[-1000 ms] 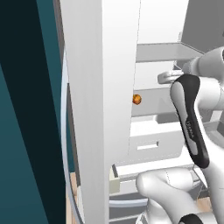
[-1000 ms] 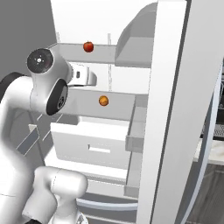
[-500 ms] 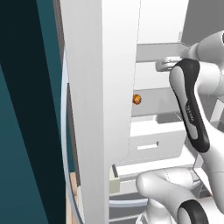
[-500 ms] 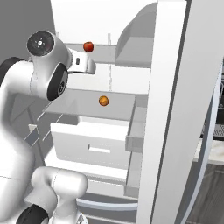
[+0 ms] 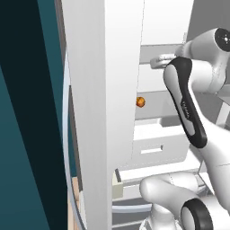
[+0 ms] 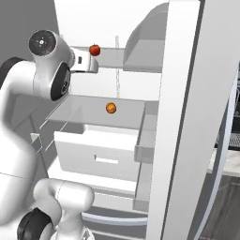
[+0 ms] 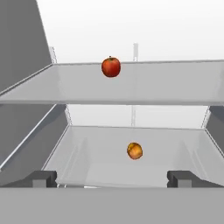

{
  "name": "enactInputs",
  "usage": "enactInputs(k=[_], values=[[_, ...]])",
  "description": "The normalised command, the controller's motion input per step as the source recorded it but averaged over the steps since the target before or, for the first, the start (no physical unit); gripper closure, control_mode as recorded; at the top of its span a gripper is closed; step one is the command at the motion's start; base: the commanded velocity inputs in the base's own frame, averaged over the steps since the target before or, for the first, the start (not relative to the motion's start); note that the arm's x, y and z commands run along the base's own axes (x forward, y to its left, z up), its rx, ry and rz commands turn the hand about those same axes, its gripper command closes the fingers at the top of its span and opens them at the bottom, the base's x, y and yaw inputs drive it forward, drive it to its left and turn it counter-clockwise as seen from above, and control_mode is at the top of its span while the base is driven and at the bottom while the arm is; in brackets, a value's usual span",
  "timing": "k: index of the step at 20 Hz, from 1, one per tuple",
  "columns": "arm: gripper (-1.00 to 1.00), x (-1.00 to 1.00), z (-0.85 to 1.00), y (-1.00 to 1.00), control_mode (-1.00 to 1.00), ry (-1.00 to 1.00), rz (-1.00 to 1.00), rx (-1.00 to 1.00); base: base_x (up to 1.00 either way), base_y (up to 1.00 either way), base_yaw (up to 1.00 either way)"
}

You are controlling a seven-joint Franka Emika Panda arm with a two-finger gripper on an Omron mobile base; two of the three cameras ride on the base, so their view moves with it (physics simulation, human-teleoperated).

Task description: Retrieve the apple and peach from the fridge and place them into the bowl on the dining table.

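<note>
I'm looking straight into the open fridge [image 6: 187, 117] through the hand camera, white back wall and grey side walls, and there are two shelves stacked in front of me. The apple [image 7: 111, 67] sits on the upper shelf [image 7: 131, 85], toward the back, near the middle. The peach [image 7: 134, 151] rests on the lower shelf [image 7: 87, 157], alone, a little right of centre and closer to me than the apple. From the right base camera I get the same picture: apple [image 6: 94, 49] up top, peach [image 6: 111, 108] a level down, and below that a white drawer [image 6: 103, 154] pulled partly out. The gripper [image 7: 112, 177] has its fingers spread wide apart with nothing between them, and both fruits are well clear of it. From the left base view the big fridge door [image 5: 96, 112] blocks most of the interior; I catch just the peach [image 5: 140, 102] peeking past its edge, and the arm's forearm covers the upper shelf area there. In the right base view the hand is partly tucked behind the arm's own joint, just beside the apple. Both shelves have bare space on either side of the fruit, and the side walls stand well away.
</note>
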Motion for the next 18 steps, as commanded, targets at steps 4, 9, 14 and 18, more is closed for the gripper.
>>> enactInputs(k=[4,9,14,18], values=[[-1.00,0.33,0.09,0.11,-1.00,-0.07,0.03,0.00,0.00,0.00,0.00],[-1.00,0.30,0.12,0.09,-1.00,0.00,0.01,0.00,0.00,0.00,0.00],[-1.00,0.37,0.01,0.01,-1.00,0.10,0.00,0.00,0.00,0.00,0.00],[-1.00,0.44,0.00,0.00,-1.00,0.11,0.00,0.00,0.00,0.00,0.00]])
